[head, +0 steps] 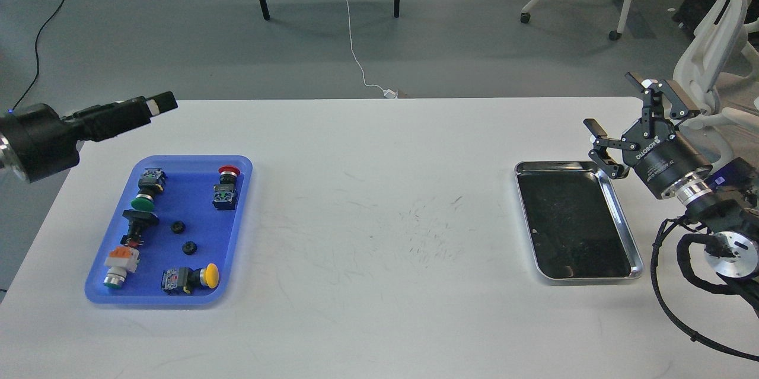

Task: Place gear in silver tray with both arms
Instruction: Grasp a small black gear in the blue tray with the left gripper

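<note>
Our silver tray (pixel 628 225) lies flat at the right end of the white table (pixel 367 189), its dark bottom bare. Our right gripper (pixel 637 115) hangs just beside its far right corner, fingers spread wide apart, holding nothing. Well apart, on the left, a blue tray (pixel 237 231) holds push-button switches and two small black gears (pixel 182 236). Our left gripper (pixel 159 103) hovers beyond it; we cannot tell its fingers apart.

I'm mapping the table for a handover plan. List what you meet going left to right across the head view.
left gripper → blue tray holding push-button switches and two small black gears → bare white table → silver tray → right gripper, jaws spread, at the silver tray's far right corner.
</note>
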Controlling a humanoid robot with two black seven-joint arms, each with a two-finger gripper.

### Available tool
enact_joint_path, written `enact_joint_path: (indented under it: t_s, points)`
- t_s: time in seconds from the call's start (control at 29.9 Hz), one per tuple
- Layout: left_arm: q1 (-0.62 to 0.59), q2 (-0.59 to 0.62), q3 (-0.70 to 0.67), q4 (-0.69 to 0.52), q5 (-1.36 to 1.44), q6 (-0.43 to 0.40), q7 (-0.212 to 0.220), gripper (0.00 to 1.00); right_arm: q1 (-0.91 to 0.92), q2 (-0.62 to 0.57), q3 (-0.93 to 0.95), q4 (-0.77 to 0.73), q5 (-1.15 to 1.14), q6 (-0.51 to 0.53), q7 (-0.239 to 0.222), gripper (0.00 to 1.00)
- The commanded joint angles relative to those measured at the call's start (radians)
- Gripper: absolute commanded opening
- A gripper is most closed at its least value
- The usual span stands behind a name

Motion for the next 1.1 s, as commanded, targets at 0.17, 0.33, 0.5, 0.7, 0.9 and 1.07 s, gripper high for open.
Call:
enact_joint_path:
  t_s: [0.17, 0.33, 0.5, 0.7, 0.9, 1.07]
  points:
    - [-0.191, 0.005, 0.409, 0.009, 0.358, 0.081, 0.001, 0.87, 0.001, 0.001, 0.001, 0.000, -0.001, 0.000, 0.000, 0.99]
    - [-0.222, -0.007, 0.506, 0.021, 0.386, 0.112, 0.001, 0.84, 0.000, 0.001, 0.004, 0.001, 0.001, 0.000, 0.000, 0.99]
    - [-0.222, -0.049, 0.531, 0.070, 0.386, 0.116, 0.001, 0.75, -0.002, 0.001, 0.004, 0.001, 0.001, -0.001, 0.000, 0.99]
    - [-0.221, -0.100, 0.535, 0.130, 0.386, 0.124, 0.001, 0.63, -0.005, 0.002, 0.004, 0.000, -0.001, -0.001, 0.000, 0.99]
    - [-0.217, -0.106, 0.541, 0.159, 0.386, 0.124, 0.001, 0.58, -0.002, 0.002, 0.003, 0.000, 0.001, -0.001, 0.000, 0.99]
    - [-0.221, -0.107, 0.580, 0.184, 0.386, 0.130, 0.001, 0.58, -0.002, 0.002, 0.003, 0.000, 0.001, -0.001, 0.000, 0.99]
